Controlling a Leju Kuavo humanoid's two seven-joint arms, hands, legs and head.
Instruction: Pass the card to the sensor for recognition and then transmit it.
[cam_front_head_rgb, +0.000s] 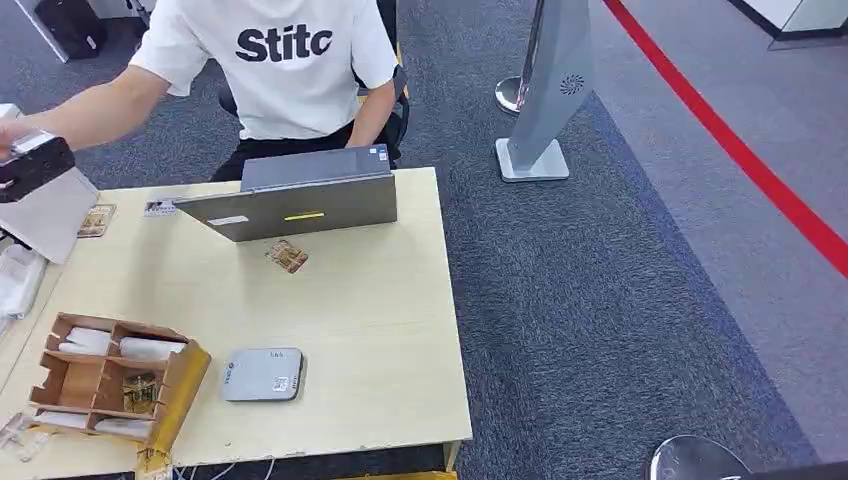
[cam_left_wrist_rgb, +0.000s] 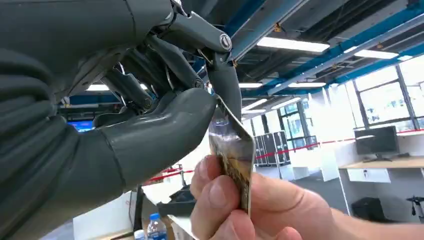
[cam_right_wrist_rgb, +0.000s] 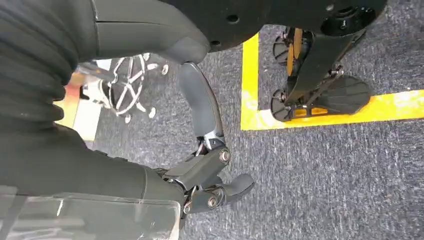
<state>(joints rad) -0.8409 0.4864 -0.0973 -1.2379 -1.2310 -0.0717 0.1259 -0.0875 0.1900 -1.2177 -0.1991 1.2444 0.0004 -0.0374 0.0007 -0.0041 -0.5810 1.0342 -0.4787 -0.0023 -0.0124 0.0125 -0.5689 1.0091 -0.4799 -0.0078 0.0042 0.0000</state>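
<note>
My left hand (cam_left_wrist_rgb: 165, 125) is raised at the table's far left (cam_front_head_rgb: 35, 165) and pinches a patterned card (cam_left_wrist_rgb: 232, 145) between its thumb and a finger. A person's hand (cam_left_wrist_rgb: 260, 205) grips the same card at its other end; that person's arm (cam_front_head_rgb: 90, 105) reaches over from behind the table. The flat grey sensor box (cam_front_head_rgb: 262, 374) lies near the table's front edge, apart from the card. My right hand (cam_right_wrist_rgb: 197, 170) hangs over the carpet with its fingers apart and nothing in it.
A person in a white shirt (cam_front_head_rgb: 285, 70) sits behind a grey laptop (cam_front_head_rgb: 300, 200). Another card (cam_front_head_rgb: 287, 256) lies mid-table, and more cards (cam_front_head_rgb: 97, 220) at the back left. A wooden organiser (cam_front_head_rgb: 180, 385) stands at the front left. A stand (cam_front_head_rgb: 545, 100) rises to the right of the table.
</note>
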